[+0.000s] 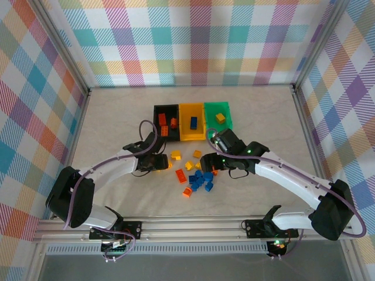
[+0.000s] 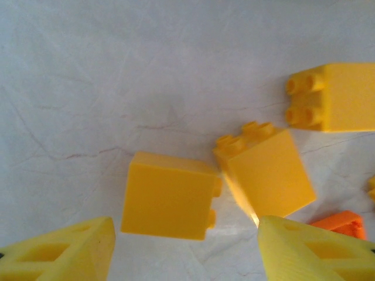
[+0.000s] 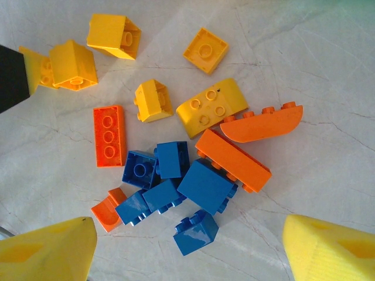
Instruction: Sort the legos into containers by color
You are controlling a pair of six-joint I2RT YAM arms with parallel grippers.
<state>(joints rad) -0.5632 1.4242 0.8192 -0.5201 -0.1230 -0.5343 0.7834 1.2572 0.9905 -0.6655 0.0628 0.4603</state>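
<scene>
Seen from above, three bins stand in a row at upper centre: a black bin [image 1: 156, 120], a yellow bin [image 1: 183, 126] and a green bin [image 1: 227, 114], each holding at least one brick. The loose legos [image 1: 196, 175] lie on the table [image 1: 117, 117] just below them.

In the left wrist view, the left gripper [image 2: 186, 225] has its fingers apart on either side of a yellow brick [image 2: 170, 196], not pressing it. The right gripper [image 3: 188, 234] is spread wide over a blue cluster [image 3: 170, 175], holding nothing.

The bricks look light, rigid and smooth, so the flat opposite sides are probably the best hold, not the studs. A second yellow brick [image 2: 266, 175] touches the first on the right, crowding that finger. There is bare table to the left.
</scene>
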